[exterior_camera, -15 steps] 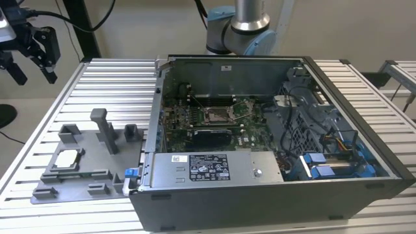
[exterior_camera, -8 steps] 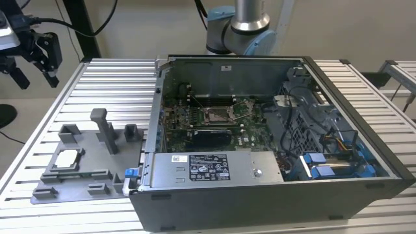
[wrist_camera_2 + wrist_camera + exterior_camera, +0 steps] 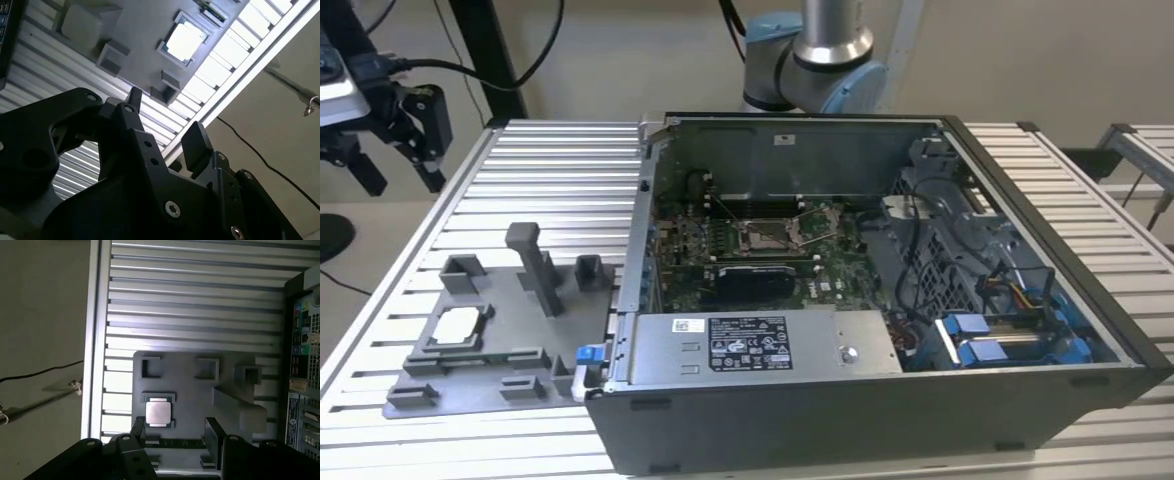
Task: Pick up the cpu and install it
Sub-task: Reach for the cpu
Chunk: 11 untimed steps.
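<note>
matte black gripper (image 3: 164, 112), blocky and angular, with two flat-tipped fingers (image 3: 194, 137), small round holes and silver hex-socket screws (image 3: 172, 209) in the body. in the exterior view, brushed silver tube and pale blue-grey joint housings on the arm (image 3: 831, 40); black cable (image 3: 454, 66) off the wrist end.

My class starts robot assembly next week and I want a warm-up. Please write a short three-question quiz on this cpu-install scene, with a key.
1. True or false: the hand is shut on the cpu.
2. Where does the cpu lie? A) in the motherboard socket; B) in the grey fixture tray beside the computer case; C) on the floor.
3. Fill in: the computer case lies with its side ____, showing the motherboard.

Key: 1 false: the hand is open, empty and raised off the tray. 2 B. 3 open.
</note>
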{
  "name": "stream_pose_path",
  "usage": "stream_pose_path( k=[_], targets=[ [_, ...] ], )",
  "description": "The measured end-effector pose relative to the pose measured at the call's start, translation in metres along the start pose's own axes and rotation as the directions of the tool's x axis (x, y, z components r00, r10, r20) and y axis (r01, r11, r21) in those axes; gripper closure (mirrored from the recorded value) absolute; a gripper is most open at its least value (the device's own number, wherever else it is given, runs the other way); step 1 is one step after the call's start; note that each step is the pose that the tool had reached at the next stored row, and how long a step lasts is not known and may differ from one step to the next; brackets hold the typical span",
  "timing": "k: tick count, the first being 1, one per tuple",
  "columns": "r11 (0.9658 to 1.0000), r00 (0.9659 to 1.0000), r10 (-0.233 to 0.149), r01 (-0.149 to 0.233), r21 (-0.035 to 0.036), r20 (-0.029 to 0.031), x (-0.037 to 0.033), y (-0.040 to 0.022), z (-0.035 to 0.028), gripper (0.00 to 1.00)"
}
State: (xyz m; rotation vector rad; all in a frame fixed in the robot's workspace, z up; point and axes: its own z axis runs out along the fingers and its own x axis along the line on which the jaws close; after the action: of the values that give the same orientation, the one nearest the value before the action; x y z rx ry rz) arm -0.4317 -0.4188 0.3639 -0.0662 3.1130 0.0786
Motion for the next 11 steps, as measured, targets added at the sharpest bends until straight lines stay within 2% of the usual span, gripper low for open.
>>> stream_pose_path(
  k=[11],
  targets=[
    [1.0,1.0,0.001,-0.001,0.0,0.0001,0.0032,-0.0013,0.0186,1.0]
  ],
)
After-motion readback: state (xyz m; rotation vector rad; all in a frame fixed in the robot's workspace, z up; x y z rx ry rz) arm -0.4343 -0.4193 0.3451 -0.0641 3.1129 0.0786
